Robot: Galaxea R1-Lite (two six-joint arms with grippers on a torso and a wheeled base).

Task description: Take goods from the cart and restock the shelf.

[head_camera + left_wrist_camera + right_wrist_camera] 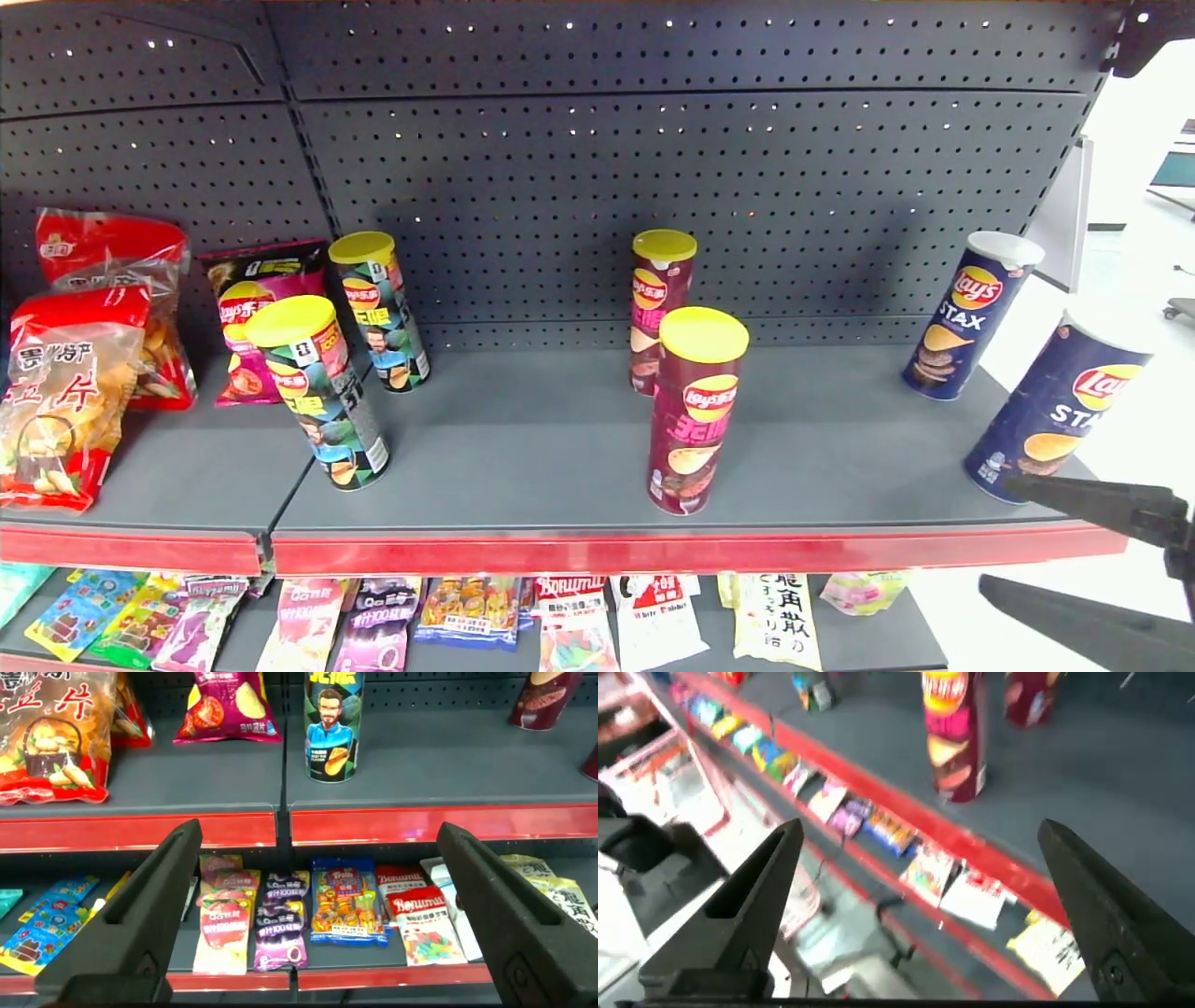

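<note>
Canister, maroon, stands on shelf beyond spread right pincer.

I'm seeing shelf lit bright and evenly, from above and front; shadows staying soft. Daylight flooding in at right, blowing out floor and washing blue can. Light dots poking through back panel holes. Bags catching glare. Head view bending: blue can and green can leaning outward, red edge bowing.
</note>
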